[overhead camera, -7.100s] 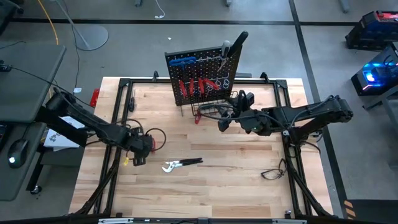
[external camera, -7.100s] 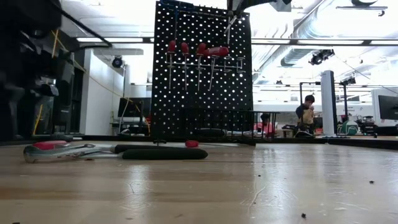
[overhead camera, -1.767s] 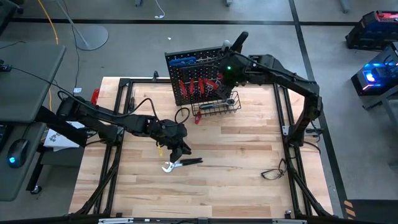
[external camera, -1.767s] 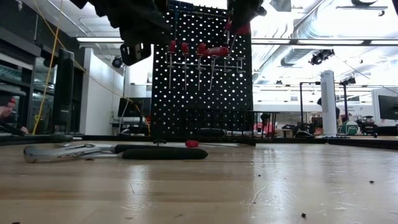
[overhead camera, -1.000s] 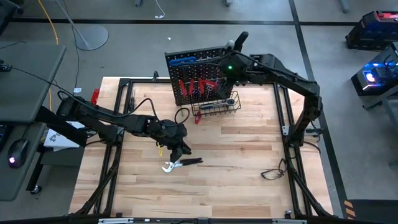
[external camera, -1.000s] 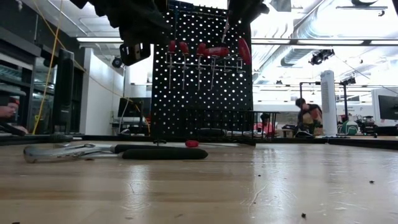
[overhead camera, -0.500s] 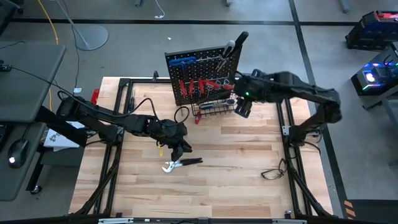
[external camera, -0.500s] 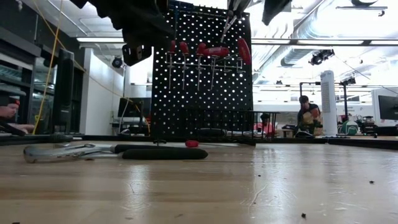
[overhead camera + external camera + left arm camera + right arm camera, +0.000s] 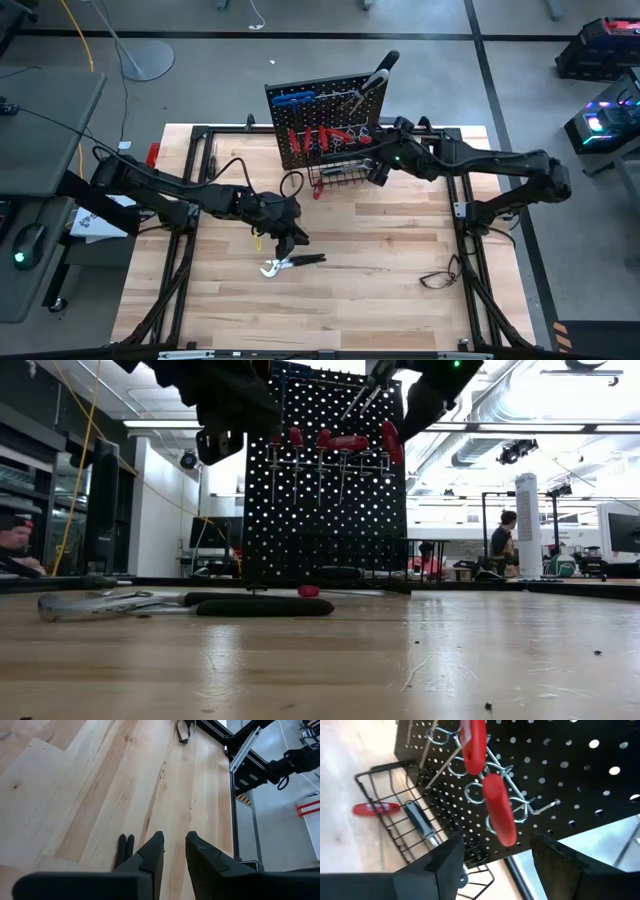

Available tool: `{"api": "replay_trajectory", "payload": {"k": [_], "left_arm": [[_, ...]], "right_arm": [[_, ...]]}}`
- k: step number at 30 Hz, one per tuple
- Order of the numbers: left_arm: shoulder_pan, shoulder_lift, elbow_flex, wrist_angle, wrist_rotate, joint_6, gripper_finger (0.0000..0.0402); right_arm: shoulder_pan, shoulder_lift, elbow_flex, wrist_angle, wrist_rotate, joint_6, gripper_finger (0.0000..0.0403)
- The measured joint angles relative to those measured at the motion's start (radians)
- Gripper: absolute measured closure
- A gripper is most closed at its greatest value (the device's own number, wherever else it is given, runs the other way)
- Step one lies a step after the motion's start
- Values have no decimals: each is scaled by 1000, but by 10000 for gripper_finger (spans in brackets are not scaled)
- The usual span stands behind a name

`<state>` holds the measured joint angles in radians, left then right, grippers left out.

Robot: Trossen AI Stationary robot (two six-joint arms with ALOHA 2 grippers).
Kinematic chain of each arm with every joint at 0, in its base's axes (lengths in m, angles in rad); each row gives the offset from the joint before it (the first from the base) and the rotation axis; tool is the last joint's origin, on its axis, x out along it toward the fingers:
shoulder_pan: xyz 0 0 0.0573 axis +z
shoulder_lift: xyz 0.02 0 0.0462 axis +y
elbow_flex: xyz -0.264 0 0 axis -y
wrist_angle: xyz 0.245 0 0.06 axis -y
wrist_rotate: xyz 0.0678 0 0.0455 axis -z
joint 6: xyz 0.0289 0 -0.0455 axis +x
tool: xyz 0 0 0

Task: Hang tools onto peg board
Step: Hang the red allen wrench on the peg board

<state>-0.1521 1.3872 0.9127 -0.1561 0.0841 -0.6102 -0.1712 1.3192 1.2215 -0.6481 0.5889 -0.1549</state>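
Two end effectors open — left end effector (image 9: 291,243) hovered over pliers (image 9: 291,264) on tabletop (image 9: 380,270); right end effector (image 9: 377,172) empty beside peg board (image 9: 322,125).

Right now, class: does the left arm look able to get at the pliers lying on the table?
Probably yes. The left end effector hangs well above the pliers, its fingers parted, and nothing lies between them; bare table surrounds the tool.

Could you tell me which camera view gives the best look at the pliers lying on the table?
The high view: the pliers lie whole on the table, silver jaws and black handles, below the left gripper. The low view shows them only edge-on. The left wrist view catches just the handle tips; the right wrist view shows none.
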Motion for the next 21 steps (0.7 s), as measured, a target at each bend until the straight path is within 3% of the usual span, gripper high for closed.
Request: {"api": "replay_trajectory", "payload": {"k": [14,17,21], "left_arm": [[0,0,0,-2,-18,-23,332],[0,0,0,-3,-19,-36,332],[0,0,0,-3,-20,-40,332]], "right_arm": [[-124,83,0,73,-141,-134,196],[-126,94,0,52,-143,-131,235],[-124,80,0,47,-137,-88,346]]}}
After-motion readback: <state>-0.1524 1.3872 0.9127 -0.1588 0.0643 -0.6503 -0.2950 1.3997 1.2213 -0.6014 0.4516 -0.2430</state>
